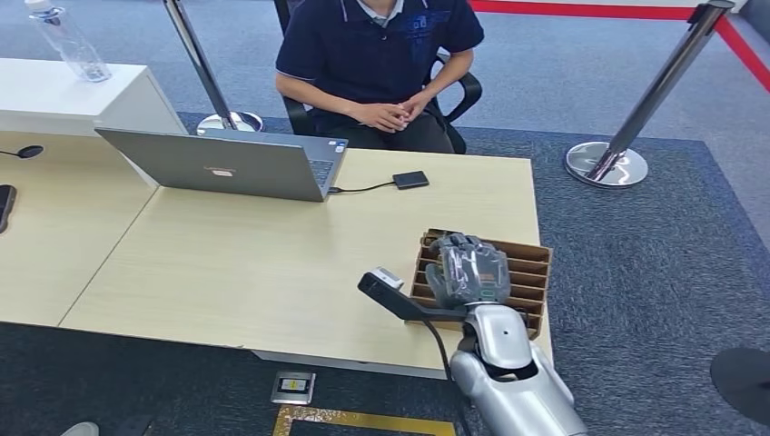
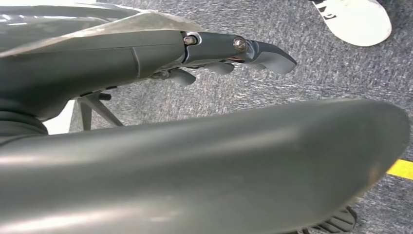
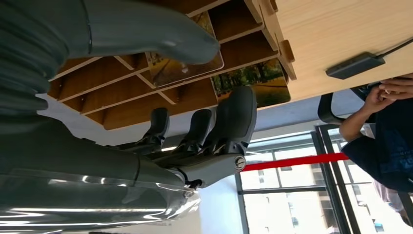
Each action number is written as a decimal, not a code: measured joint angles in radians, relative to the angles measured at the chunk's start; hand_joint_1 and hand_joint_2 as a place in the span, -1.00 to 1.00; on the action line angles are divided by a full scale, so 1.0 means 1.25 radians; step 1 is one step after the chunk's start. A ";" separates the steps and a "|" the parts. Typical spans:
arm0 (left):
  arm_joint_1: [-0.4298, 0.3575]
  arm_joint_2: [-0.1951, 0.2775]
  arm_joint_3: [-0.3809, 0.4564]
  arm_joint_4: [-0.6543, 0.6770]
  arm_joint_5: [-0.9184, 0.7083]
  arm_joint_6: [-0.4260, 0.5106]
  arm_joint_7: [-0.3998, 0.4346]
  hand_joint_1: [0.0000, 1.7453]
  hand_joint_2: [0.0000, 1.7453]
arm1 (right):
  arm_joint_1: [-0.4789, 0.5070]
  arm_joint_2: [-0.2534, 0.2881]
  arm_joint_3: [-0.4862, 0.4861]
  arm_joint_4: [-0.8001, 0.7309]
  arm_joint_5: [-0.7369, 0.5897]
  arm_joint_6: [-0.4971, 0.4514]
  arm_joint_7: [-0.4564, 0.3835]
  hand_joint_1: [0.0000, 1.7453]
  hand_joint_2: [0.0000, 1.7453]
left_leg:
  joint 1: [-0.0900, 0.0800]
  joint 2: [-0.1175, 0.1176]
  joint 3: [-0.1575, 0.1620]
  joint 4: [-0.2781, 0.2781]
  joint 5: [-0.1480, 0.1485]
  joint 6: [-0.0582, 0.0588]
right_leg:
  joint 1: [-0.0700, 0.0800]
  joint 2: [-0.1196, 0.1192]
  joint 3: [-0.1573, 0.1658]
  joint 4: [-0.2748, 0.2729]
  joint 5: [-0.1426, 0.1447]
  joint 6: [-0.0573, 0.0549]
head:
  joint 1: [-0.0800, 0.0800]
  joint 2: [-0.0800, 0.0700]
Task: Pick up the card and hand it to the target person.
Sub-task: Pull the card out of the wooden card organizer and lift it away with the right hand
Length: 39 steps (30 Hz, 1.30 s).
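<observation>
Reaching into the slotted wooden card holder (image 1: 531, 263) at the desk's (image 1: 272, 263) near right corner, the right hand (image 1: 468, 270) hangs over the compartments with thumb and fingers apart and nothing pinched yet. In the right wrist view the thumb (image 3: 160, 34) lies across a card (image 3: 187, 66) with a leafy picture, tucked in a slot, while the darker fingers (image 3: 234, 114) sit on the holder's far side beside a 2nd card (image 3: 253, 83). The left hand (image 2: 214, 53) hangs low over the carpet, fingers loosely curled on nothing. The person (image 1: 381, 54) sits across the desk, hands folded, well apart from the holder. Likely risks: the thumb may slide off the glossy card face, the fingers may catch a divider and drag the light holder toward the desk edge, or the grip may take the wrong card
</observation>
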 joint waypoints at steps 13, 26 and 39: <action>0.000 0.000 0.000 0.000 -0.001 0.003 0.000 -1.00 -1.00 | -0.021 0.000 -0.017 0.062 -0.002 -0.015 0.014 -0.01 1.00 | 0.000 0.000 0.000 0.000 0.000 0.000 | 0.000 0.000 0.000 0.000 0.000 0.000 | 0.000 0.000; 0.000 0.000 0.000 0.000 -0.001 0.006 0.000 -1.00 -1.00 | -0.035 0.001 -0.033 0.093 0.005 -0.027 0.014 -0.08 1.00 | 0.000 0.000 0.000 0.000 0.000 0.000 | 0.000 0.000 0.000 0.000 0.000 0.000 | 0.000 0.000; 0.000 0.000 0.000 0.000 -0.004 0.006 0.000 -1.00 -1.00 | -0.034 -0.003 -0.045 0.093 0.006 -0.026 0.025 -0.08 1.00 | 0.000 0.000 0.000 0.000 0.001 0.000 | 0.000 0.000 0.000 0.000 0.001 0.000 | 0.000 0.000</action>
